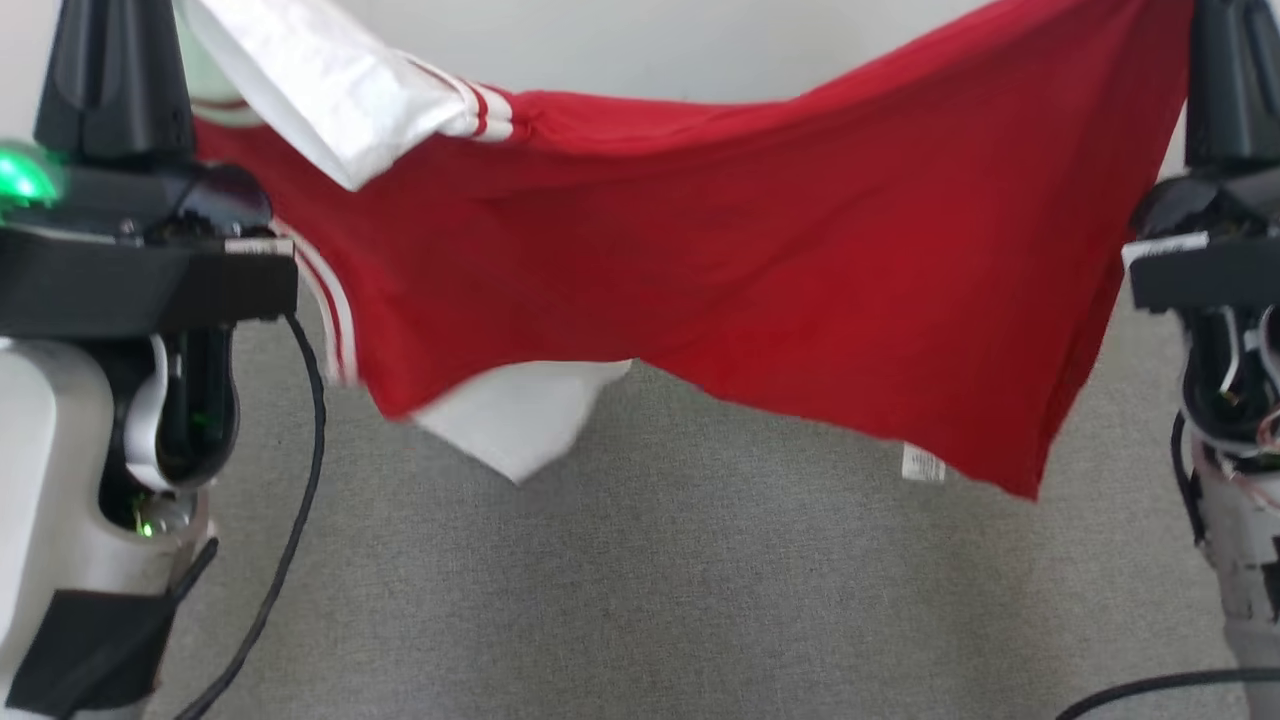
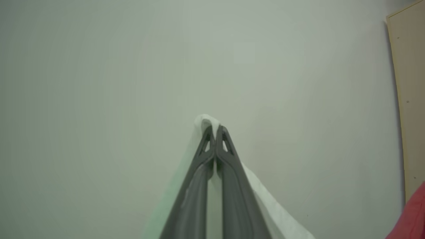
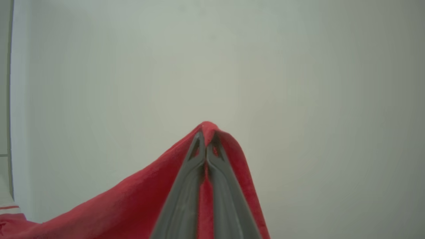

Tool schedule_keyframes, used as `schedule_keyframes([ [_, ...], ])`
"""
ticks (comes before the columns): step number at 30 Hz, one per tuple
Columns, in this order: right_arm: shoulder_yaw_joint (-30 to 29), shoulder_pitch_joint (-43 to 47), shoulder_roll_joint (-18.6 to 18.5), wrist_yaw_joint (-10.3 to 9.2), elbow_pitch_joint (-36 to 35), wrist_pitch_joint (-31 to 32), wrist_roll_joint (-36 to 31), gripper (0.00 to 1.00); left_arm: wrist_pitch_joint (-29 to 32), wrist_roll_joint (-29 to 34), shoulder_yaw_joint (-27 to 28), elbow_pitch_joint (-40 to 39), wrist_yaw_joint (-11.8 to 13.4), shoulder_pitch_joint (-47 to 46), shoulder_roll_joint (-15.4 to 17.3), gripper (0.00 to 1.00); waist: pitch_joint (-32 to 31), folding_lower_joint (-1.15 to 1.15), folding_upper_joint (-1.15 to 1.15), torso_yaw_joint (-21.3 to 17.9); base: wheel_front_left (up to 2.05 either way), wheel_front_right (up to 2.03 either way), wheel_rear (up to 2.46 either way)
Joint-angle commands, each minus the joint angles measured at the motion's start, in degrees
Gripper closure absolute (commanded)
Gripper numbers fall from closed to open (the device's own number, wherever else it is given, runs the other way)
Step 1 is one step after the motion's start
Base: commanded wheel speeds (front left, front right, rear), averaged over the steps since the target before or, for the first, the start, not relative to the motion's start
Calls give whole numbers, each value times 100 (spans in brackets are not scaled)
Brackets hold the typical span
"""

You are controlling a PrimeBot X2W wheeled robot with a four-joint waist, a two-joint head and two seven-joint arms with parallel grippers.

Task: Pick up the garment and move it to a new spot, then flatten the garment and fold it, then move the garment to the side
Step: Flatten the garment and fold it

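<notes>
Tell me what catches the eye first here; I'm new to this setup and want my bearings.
A red garment hangs stretched in mid-air across the head view, above grey carpet, with a white sleeve drooping at the upper left. The left gripper, fingers shut, pinches a white corner of it in its wrist view; the right gripper pinches a red corner the same way.

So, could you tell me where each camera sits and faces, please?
Head: from the head, down at the shirt over the carpet; left arm, right arm at edges.
Left wrist: along left fingers, shut on the sleeve, toward the wall.
Right wrist: along right fingers, shut on the shirt, toward wall.
Wrists share: wall, shirt.
</notes>
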Motion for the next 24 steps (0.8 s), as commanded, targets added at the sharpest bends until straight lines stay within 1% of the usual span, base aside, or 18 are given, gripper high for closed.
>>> schedule_keyframes([
  [1,15,-80,-44,0,23,1,24,100,23,56,-16,10,-8,-109,10,100,-51,0,0,17,0,0,0],
  [7,112,-346,-46,0,190,57,161,100,134,9,-120,122,-62,-483,-74,100,-72,0,0,31,0,0,0],
  [10,168,-486,-8,0,355,79,253,100,165,-13,-180,318,-161,-689,-100,100,3,0,0,32,0,0,0],
  [12,230,-668,25,0,553,63,306,100,176,-15,-252,598,-247,-882,-123,100,80,0,0,30,0,0,0],
  [14,286,-928,48,1,834,-1,364,100,164,8,-320,991,-374,-1163,-154,100,173,0,0,23,0,0,0],
  [18,445,-1631,151,1,1642,-202,502,100,118,70,-481,1972,-633,-1871,-276,100,371,0,0,0,0,0,0],
  [24,722,-2887,373,0,3117,-691,634,100,-35,305,-722,3657,-979,-3045,-462,100,701,0,0,-37,0,0,0],
])
